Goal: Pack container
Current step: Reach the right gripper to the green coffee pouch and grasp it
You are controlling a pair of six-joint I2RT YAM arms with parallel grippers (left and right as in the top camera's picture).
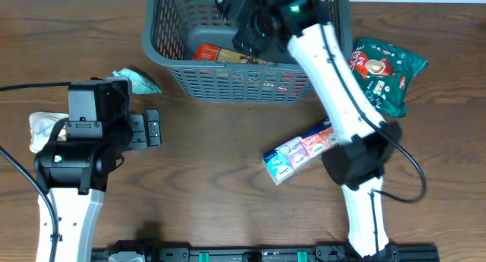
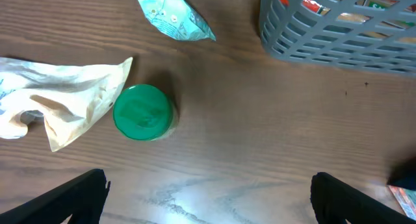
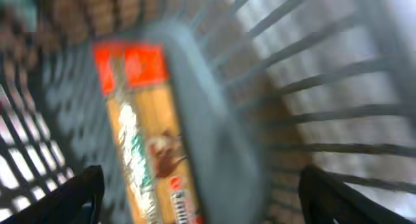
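The dark grey slotted container [image 1: 228, 83] stands at the back middle of the table; its corner shows in the left wrist view [image 2: 325, 45]. A red and orange packet [image 1: 216, 55] lies inside it, seen blurred in the right wrist view [image 3: 146, 133]. My right gripper [image 1: 247, 23] is open and empty high above the container, over the packet; its fingers [image 3: 198, 195] straddle the packet and a grey part of the basket [image 3: 214, 139]. My left gripper [image 1: 144, 129] is open and empty high over the table [image 2: 208, 198] at the left.
A green-lidded jar [image 2: 143, 112], a beige bag [image 2: 65, 97] and a teal packet [image 2: 174, 16] lie near the left gripper. A green snack bag [image 1: 383, 74] lies right of the container and a pastel multi-pack [image 1: 300, 152] in front of it.
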